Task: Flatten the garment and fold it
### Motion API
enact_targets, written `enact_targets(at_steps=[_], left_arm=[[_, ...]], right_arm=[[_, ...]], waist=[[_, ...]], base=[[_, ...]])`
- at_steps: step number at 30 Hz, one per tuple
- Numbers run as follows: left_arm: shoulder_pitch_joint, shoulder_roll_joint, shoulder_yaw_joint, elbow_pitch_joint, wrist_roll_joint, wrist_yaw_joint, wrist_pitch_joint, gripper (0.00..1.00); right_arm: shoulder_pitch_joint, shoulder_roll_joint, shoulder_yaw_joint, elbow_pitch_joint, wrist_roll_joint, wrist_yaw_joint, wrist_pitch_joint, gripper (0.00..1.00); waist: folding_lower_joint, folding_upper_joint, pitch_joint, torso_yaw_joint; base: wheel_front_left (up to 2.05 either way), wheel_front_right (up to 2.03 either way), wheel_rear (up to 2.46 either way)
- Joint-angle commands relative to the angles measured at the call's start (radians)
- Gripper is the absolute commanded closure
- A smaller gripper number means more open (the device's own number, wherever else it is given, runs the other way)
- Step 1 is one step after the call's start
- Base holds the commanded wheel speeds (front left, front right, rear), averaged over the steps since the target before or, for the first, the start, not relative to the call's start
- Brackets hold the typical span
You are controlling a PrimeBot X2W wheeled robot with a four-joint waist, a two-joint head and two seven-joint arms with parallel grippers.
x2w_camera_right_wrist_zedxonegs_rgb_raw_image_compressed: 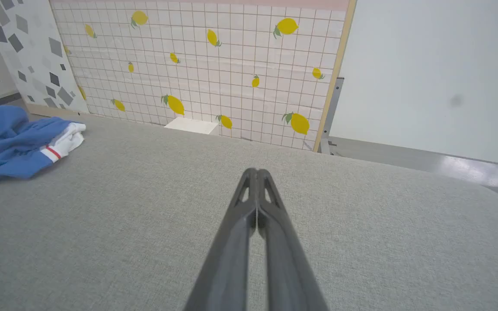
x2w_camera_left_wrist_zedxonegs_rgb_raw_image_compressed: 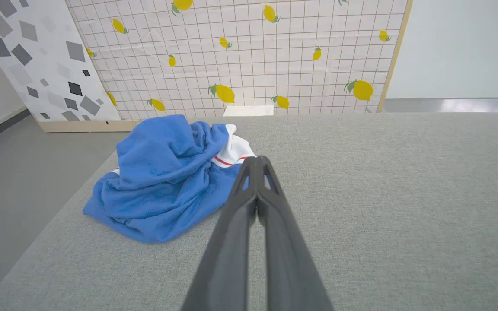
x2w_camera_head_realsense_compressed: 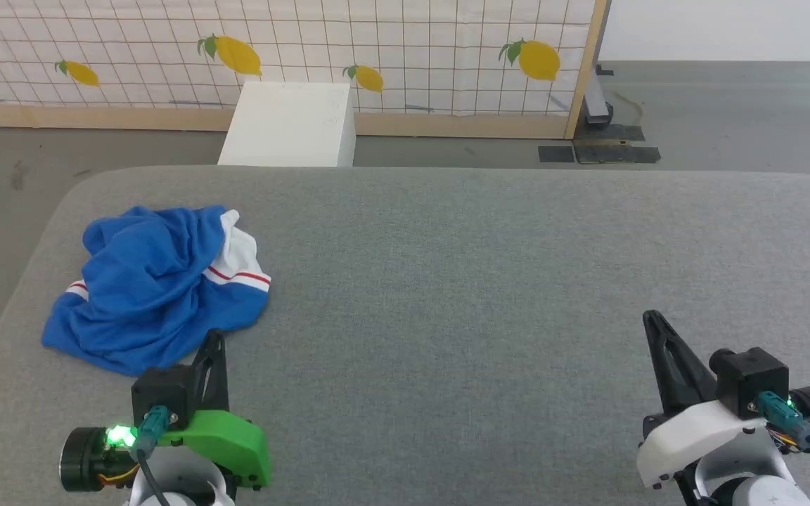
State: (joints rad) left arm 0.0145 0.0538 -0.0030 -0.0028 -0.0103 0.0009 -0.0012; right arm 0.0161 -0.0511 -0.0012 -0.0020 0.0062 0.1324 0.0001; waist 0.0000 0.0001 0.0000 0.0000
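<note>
Head view: crumpled garment (x2w_camera_head_realsense_compressed: 159, 288) on grey table (x2w_camera_head_realsense_compressed: 447, 281); left tool (x2w_camera_head_realsense_compressed: 214, 341), right tool (x2w_camera_head_realsense_compressed: 652, 322) both together, empty

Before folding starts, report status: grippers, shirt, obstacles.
Left gripper shut, empty, near shirt. Right gripper shut, empty. Shirt crumpled on table. White box beyond table, not blocking.

Royal-blue soft jersey T-shirt (x2w_camera_head_realsense_compressed: 155, 288) with white sleeves edged in thin red stripes: crumpled in a loose, unfolded heap, one white sleeve showing on the side toward the table's middle, lying on the grey fabric-covered table (x2w_camera_head_realsense_compressed: 461, 281) near its far left corner.
</note>
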Motion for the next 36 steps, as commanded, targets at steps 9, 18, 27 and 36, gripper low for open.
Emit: enact_targets(at_steps=[9,18,27,36], left_arm=[[-0.015,-0.004,0.003,0.003,0.01,-0.001,0.001,1.0],[-0.015,-0.004,0.003,0.003,0.01,-0.001,0.001,1.0],[0.001,0.0,-0.004,-0.001,-0.002,0.0,-0.003,0.0],[0.008,0.0,-0.003,-0.009,-0.01,0.004,-0.025,0.0]], right_arm=[[-0.016,0.001,0.001,0.002,-0.006,-0.002,0.0,1.0],[-0.016,0.001,0.001,0.002,-0.006,-0.002,0.0,1.0],[0.0,0.0,-0.004,0.002,0.004,0.0,-0.003,0.0],[-0.001,0.0,-0.032,0.02,0.029,0.0,-0.025,0.0]], waist=[[0.0,-0.0001,0.0,0.0],[0.0,-0.0001,0.0,0.0],[0.0,-0.0001,0.0,0.0],[0.0,-0.0001,-0.001,0.0]], base=[[0.0,0.0,0.0],[0.0,0.0,0.0],[0.0,0.0,0.0],[0.0,0.0,0.0]])
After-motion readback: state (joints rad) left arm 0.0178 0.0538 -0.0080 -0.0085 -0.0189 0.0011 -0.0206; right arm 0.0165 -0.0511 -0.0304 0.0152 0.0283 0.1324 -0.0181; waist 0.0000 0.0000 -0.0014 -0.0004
